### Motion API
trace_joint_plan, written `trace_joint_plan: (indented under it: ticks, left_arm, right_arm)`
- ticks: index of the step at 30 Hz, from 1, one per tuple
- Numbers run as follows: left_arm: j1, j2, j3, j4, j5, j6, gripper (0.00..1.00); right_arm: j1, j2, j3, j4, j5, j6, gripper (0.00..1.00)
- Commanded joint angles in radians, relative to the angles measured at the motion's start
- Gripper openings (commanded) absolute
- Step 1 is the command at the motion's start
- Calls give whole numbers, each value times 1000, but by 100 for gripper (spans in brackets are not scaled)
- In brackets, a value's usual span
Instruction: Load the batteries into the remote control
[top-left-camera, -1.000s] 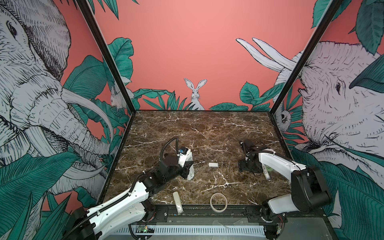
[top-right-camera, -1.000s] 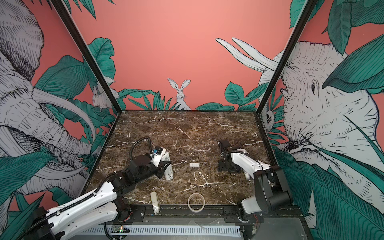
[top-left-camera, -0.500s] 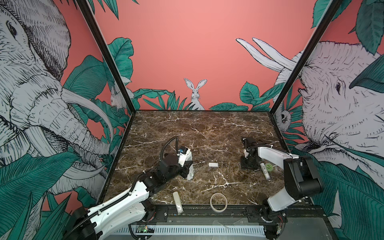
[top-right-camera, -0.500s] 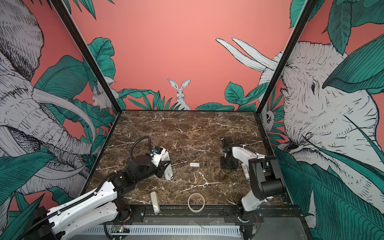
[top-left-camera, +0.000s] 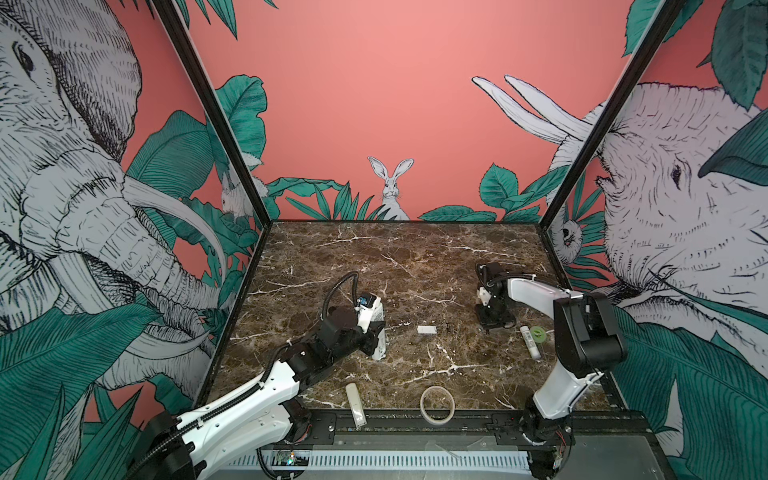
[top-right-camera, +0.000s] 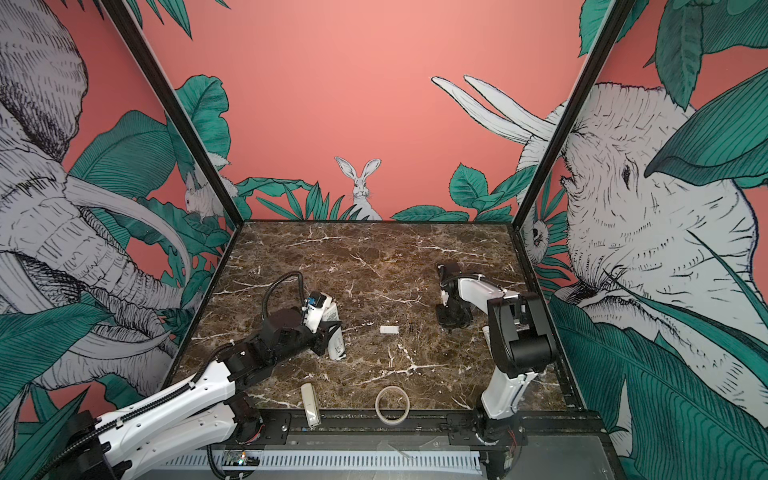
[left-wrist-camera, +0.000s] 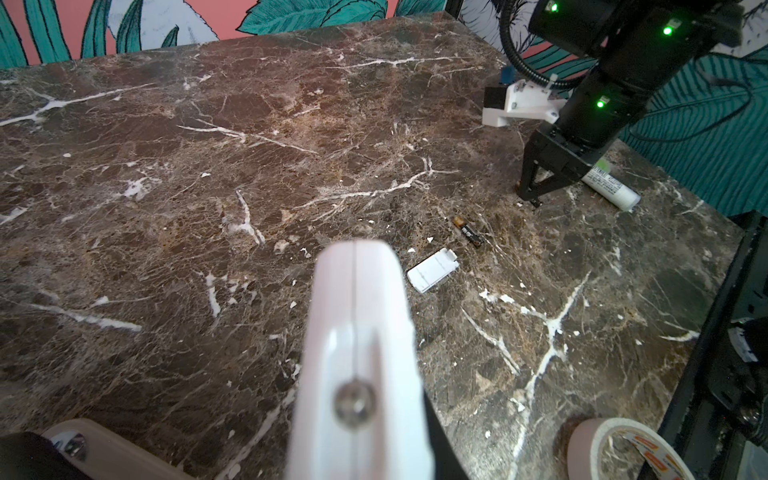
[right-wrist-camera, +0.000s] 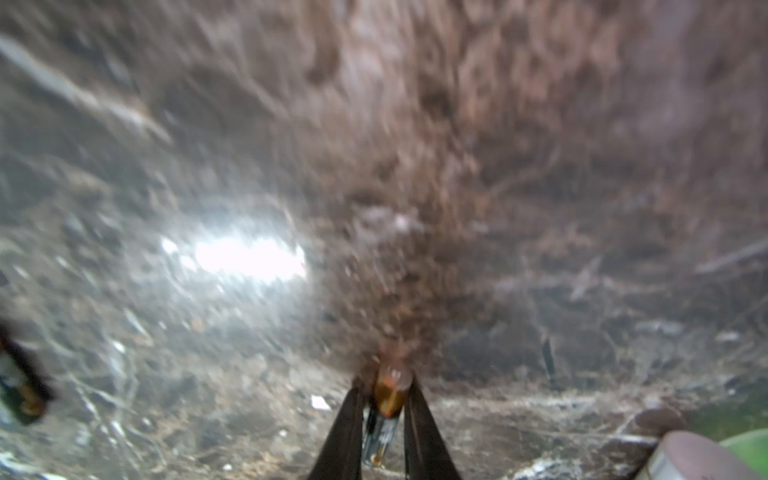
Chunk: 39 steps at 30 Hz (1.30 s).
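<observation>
Arms at work over a marble desk (top-left-camera: 415, 257): in both top views the left arm is stretching in from the lower left corner of the frame, lying low over the surface with its forearm rising toward the middle. The left end effector (top-left-camera: 373, 337) is gripping the remote control (top-left-camera: 379, 351) tightly just left of centre and holding it nearly upright, lower end down by the desk. Whether that end is touching the surface cannot be told. In the left wrist view the remote control (left-wrist-camera: 357, 332) is showing edge-on, close to the lens.

The right arm is standing at the lower right of the top views. Its elbow is sitting raised at the right edge of the desk and its white forearm is running leftward to centre-right. The wrist is bending so that the right end effector (top-left-camera: 489, 328) is pointing straight down at the desk. In the right wrist view its dark fingers (right-wrist-camera: 345, 428) are sitting narrow, pinching a battery (right-wrist-camera: 390, 395) between them.

A second battery (left-wrist-camera: 468, 230) is lying loose on the desk between the two end effectors, beside a small white battery cover (top-left-camera: 427, 329). A grey-white stick (top-left-camera: 530, 343) is lying just right of the right end effector. A cream remote (top-left-camera: 355, 403) and a tape roll (top-left-camera: 437, 404) are resting at the lower edge of the desk.
</observation>
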Motion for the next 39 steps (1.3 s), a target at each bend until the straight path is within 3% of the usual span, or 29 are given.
trace_joint_plan:
  ticks: [1, 6, 13, 17, 23, 25, 28, 31, 35, 37, 39]
  left_arm:
    - [8, -10, 41, -19, -20, 6, 0]
    - [8, -40, 43, -48, -46, 8, 0]
    - [9, -68, 58, -88, -68, 10, 0]
    - [9, -75, 63, -97, -73, 11, 0]
    - [9, -77, 62, -106, -84, 12, 0]
    - [9, -76, 59, -99, -84, 11, 0]
    - [9, -66, 61, -90, -85, 14, 0]
    - [9, -53, 68, -86, -79, 16, 0]
    - [9, -49, 70, -78, -79, 17, 0]
    - [11, -49, 71, -79, -81, 16, 0]
    - [11, -52, 70, -79, -82, 13, 0]
  right_arm:
    - [41, 73, 67, -19, -5, -97, 15]
    - [112, 166, 197, -49, 16, -214, 13]
    - [210, 269, 390, -78, 129, -409, 14]
    - [265, 304, 425, -28, 215, -561, 14]
    - [274, 289, 406, -5, 293, -625, 22]
    - [276, 246, 374, 11, 271, -614, 27]
    - [274, 156, 317, 63, 239, -556, 43]
    - [273, 74, 308, 70, 200, -437, 70]
    - [268, 6, 303, 61, 129, -237, 97]
    - [251, -9, 301, 46, 95, -109, 100]
    - [193, -17, 285, 55, -46, 59, 100]
